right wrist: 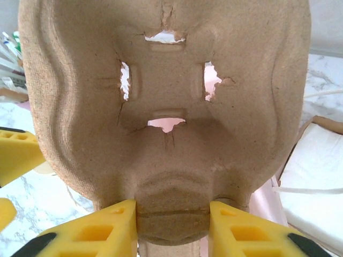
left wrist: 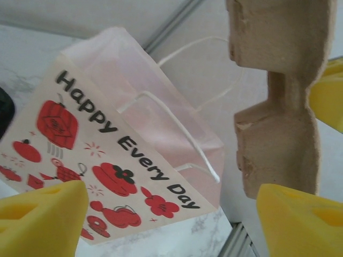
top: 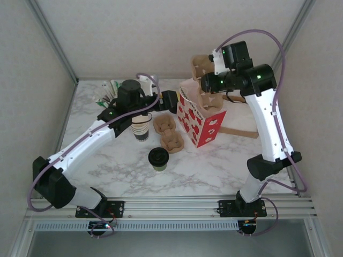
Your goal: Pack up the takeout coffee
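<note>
Moulded pulp carrier: fibrous tan, rounded wells, torn slots at centre. Narrow middle between wells clamped in right pincer. Right arm folded high at upper right of overhead view, holding carrier on edge by open top of paper bag. Bag white with red print and string handles. Left arm stretched to frame centre; left pincer spread wide beside bag. Pale green paper cup, round black lid on, stands on marbled bench, lower centre, apart from bag.
</note>
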